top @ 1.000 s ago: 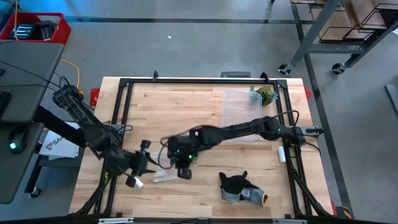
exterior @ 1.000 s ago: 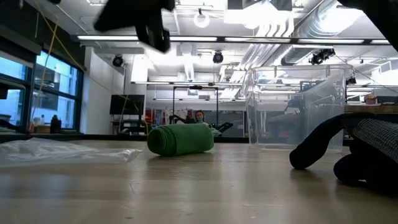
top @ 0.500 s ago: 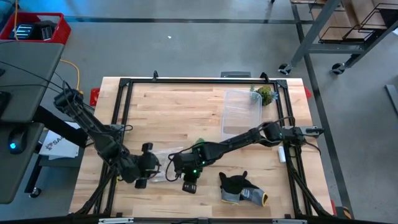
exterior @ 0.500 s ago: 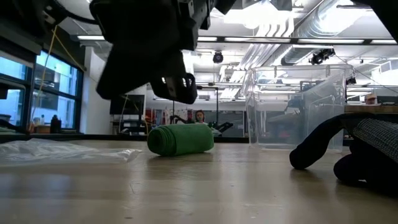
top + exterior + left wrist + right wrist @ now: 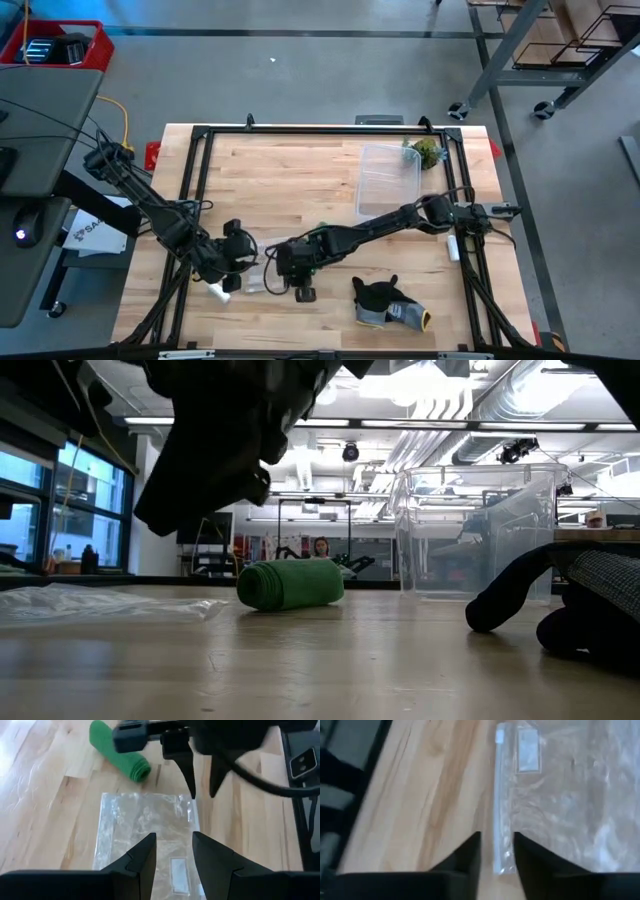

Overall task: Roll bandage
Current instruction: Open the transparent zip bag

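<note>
The bandage (image 5: 120, 749) is a compact green roll lying on its side on the wooden table (image 5: 300, 170); the low view shows the bandage (image 5: 290, 583) clear of both grippers. Near it a flat clear plastic bag (image 5: 145, 832) lies on the wood. My left gripper (image 5: 172, 852) hovers open over the bag's near end. My right gripper (image 5: 202, 790) is open and points down at the bag's far edge. In its own wrist view, my right gripper (image 5: 497, 852) has a finger on either side of the bag's zip strip (image 5: 501, 795). My right gripper comes at the bag's zip edge (image 5: 502, 835) from above on a slant, one finger on each side of the strip. I cannot tell whether the fingertips touch the bag. The bag lies flat on the table.
A clear plastic box (image 5: 388, 180) stands at the back right, with a green clump (image 5: 427, 152) beyond it. A dark grey glove (image 5: 385, 300) lies at the front right. A small white cylinder (image 5: 220, 292) lies by my left arm. A black frame (image 5: 200, 180) rims the table.
My right gripper has come down toward the table and the bag, a little toward the near edge. My left gripper has rolled about its own axis and sunk slightly. The bandage has stayed where it was.
</note>
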Robot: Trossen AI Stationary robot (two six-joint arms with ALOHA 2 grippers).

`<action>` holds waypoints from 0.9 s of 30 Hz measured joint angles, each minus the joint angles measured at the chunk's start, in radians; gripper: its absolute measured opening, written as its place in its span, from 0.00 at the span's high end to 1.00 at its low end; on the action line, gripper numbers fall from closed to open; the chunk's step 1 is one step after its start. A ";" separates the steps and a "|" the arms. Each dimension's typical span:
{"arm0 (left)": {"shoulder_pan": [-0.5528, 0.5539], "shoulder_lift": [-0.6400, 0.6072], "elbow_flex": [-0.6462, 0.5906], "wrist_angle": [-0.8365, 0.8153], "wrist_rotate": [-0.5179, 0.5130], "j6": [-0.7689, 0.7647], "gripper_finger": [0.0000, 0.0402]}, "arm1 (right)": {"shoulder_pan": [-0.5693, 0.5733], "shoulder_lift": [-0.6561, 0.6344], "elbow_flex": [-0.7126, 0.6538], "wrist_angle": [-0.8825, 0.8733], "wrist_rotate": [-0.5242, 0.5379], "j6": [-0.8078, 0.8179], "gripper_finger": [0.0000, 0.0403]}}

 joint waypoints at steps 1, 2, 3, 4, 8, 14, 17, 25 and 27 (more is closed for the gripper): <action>-0.001 0.000 0.000 -0.001 -0.003 -0.012 0.69 | 0.006 0.004 0.000 0.001 0.018 -0.038 0.68; -0.002 0.001 0.000 -0.001 -0.005 -0.025 0.69 | 0.011 0.012 0.000 0.000 0.031 -0.077 0.63; -0.002 0.001 0.000 -0.001 -0.008 -0.038 0.69 | 0.014 0.025 0.001 0.002 0.037 -0.114 0.58; -0.002 0.001 0.000 0.000 -0.009 -0.047 0.69 | 0.018 0.036 0.001 0.001 0.038 -0.147 0.53; -0.004 0.001 0.000 0.000 -0.009 -0.087 0.69 | 0.022 0.067 0.000 -0.023 0.019 -0.181 0.44; -0.006 0.001 0.000 0.005 -0.016 -0.116 0.69 | 0.018 0.072 0.000 0.004 0.153 -0.154 0.47; -0.005 0.001 0.000 0.005 -0.028 -0.116 0.69 | 0.016 0.072 0.000 0.005 0.163 -0.235 0.49; -0.006 0.001 0.000 0.007 -0.030 -0.116 0.69 | -0.001 0.048 0.043 -0.173 0.123 -0.049 0.50; -0.006 0.001 0.000 0.009 -0.032 -0.116 0.69 | -0.024 0.041 0.058 -0.190 0.014 0.107 0.50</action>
